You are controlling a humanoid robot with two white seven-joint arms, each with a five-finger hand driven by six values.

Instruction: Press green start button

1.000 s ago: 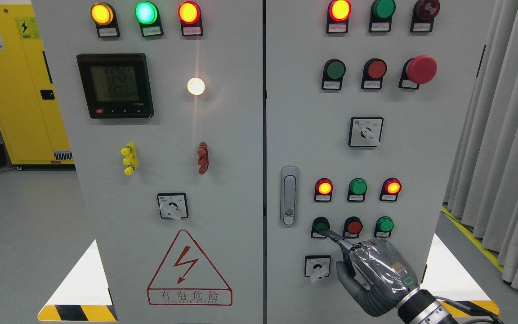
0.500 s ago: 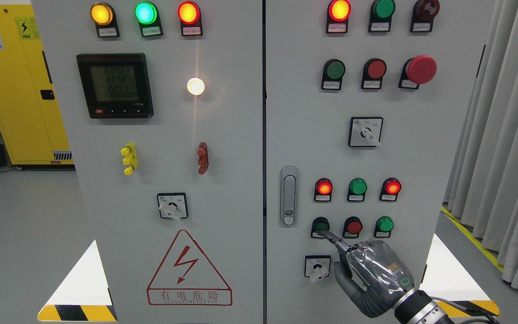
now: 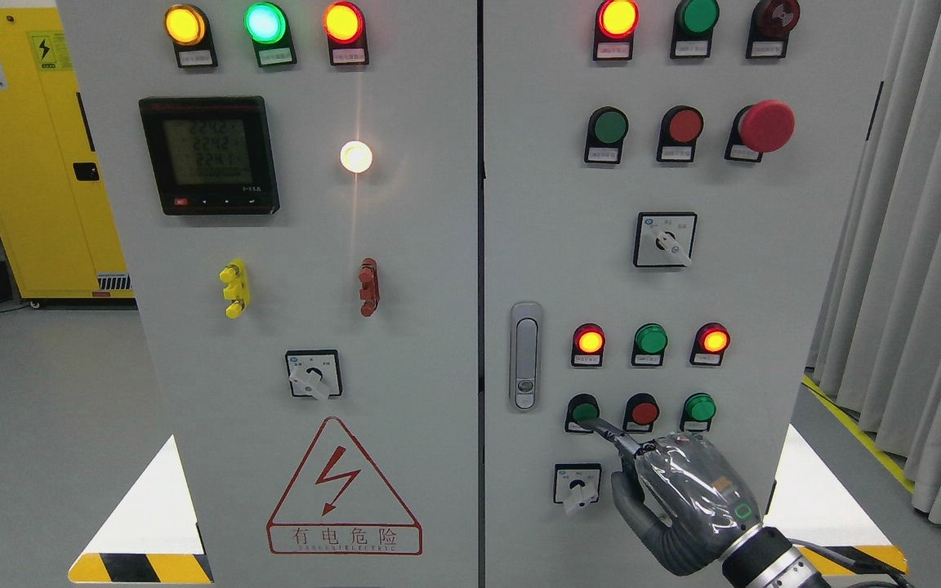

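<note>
Right hand point(image 3: 687, 502) in from lower right, index finger point(image 3: 609, 433) extended, other fingers curled into the palm, holding nothing. Fingertip touching the lower edge of the green start button point(image 3: 582, 411): leftmost in the bottom row of three on the right cabinet door point(image 3: 764, 327), just right of the door latch point(image 3: 525, 355). Red button point(image 3: 643, 411) and second green button point(image 3: 697, 407) in the same row, untouched. Rotary selector switch point(image 3: 577, 483) directly below, just beside the thumb; contact not discernible.

Status, judged: reach done, contact made, press in progress or at full travel. Button depth not readable from head view. Green indicator lamp point(image 3: 650, 338) in the row above looks unlit, red lamps either side lit, so no visible confirmation of start yet. May also be latency or a different lamp mapping; labels too small to read.

Left to do: confirm actuation, release, retract the hand clear of the panel.

Risk: tip sits low on the button cap, could slide off downward toward the selector. Left arm out of view.
</note>
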